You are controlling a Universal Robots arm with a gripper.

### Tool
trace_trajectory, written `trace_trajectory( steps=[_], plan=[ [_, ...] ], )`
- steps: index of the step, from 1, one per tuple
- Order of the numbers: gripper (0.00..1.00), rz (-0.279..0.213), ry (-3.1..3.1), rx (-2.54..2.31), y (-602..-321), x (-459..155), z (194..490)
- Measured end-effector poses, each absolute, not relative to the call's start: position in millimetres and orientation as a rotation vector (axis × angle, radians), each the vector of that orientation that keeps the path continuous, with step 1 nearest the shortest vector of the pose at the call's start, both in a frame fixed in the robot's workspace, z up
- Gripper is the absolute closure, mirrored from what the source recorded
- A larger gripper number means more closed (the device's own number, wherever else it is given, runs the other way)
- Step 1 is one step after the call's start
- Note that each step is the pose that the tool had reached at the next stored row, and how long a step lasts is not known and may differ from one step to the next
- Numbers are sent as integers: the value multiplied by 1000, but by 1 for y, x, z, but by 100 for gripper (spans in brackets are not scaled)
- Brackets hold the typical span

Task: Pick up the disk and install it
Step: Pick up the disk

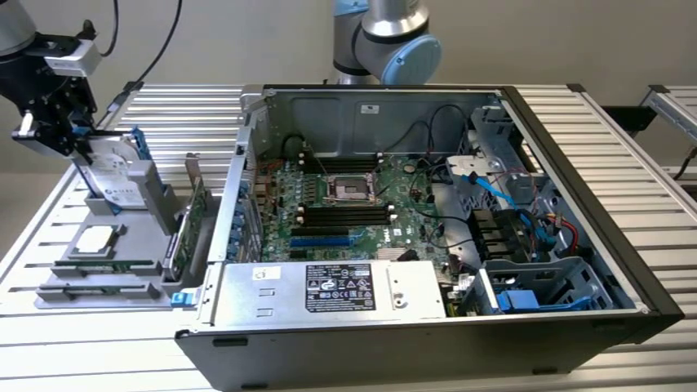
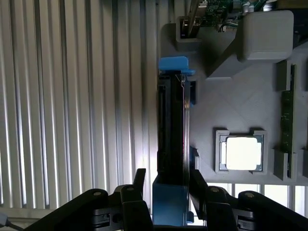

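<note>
While the disk [image 1: 113, 175] stands on edge in a slot of the grey holder [image 1: 136, 245] at the exterior view's left, the hand [image 1: 78, 149] hangs directly above it. The hand is low enough that its tips reach past the disk's upper edge. From the wrist, the disk [image 2: 172, 130] runs edge-on straight out from between the fingers [image 2: 141, 179], with its blue carrier showing at the near and far ends. The hand [image 2: 168, 175] is partly spread and straddles the disk rather than pinching it. A sliver of the ribbed worktop [image 2: 57, 96] shows between one finger and the disk's side. The other finger sits just beside the opposite face (whether it touches cannot be told). In the exterior view the disk leans slightly.

On the same holder [image 2: 250, 106], a square silver chip [image 1: 93, 238] lies flat in its own recess near the disk. A green circuit card [image 1: 197, 214] stands on edge between the disk and the open computer case [image 1: 370, 114]. The case lies on the worktop [image 1: 28, 245] to the exterior view's right of the holder, with its motherboard [image 1: 326, 200] exposed. The disk is outside the case, well apart from the grey cage [image 1: 544, 278] at the case's far side.
</note>
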State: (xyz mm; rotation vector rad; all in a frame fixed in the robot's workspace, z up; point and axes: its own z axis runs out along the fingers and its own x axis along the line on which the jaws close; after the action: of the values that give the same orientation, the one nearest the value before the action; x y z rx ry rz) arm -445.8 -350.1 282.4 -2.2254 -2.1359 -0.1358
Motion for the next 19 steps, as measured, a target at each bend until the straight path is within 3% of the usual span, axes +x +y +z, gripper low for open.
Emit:
trace_trajectory(
  steps=[19],
  plan=[
    [52,-140,-2128,-2230,-350,-446,282]
  ],
)
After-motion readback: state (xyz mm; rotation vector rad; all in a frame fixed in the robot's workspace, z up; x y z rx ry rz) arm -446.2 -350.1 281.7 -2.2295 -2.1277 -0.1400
